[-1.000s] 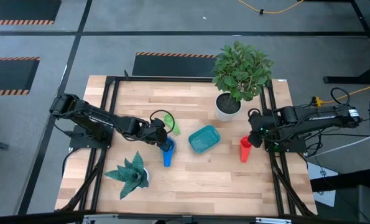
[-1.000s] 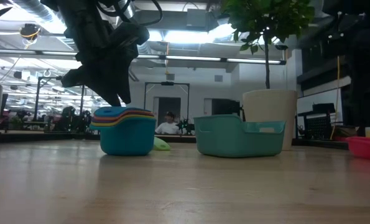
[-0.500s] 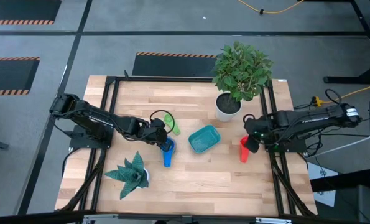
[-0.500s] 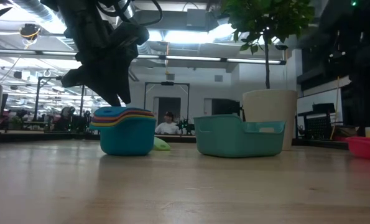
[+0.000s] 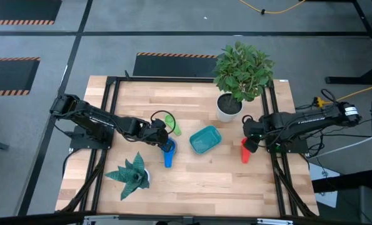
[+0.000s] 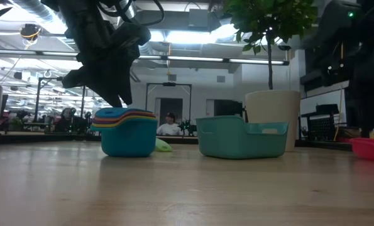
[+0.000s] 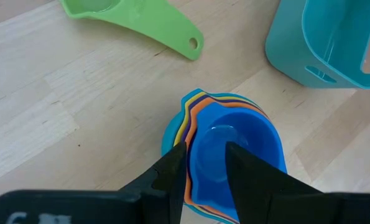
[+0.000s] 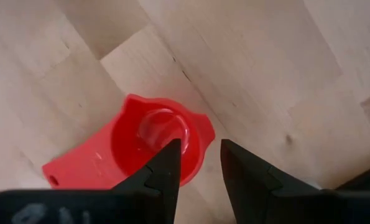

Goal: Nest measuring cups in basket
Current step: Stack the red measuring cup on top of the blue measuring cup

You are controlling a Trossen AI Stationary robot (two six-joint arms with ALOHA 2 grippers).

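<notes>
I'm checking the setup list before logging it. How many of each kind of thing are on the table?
Loose measuring cups: 2, green and red
Stack of nested cups: 1, number inside cannot be told
Basket: 1
Potted plants: 2, large and small
Total: 6

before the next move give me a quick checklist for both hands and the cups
1. Left hand above the nested stack, fingers over its rim: ok.
2. Right hand above the red cup, fingers apart: ok; gripping it: not yet.
3. Basket empty, upright: ok.
4. Green cup loose on the table, not nested: not ok.
5. Path from stack to basket free: ok.
</notes>
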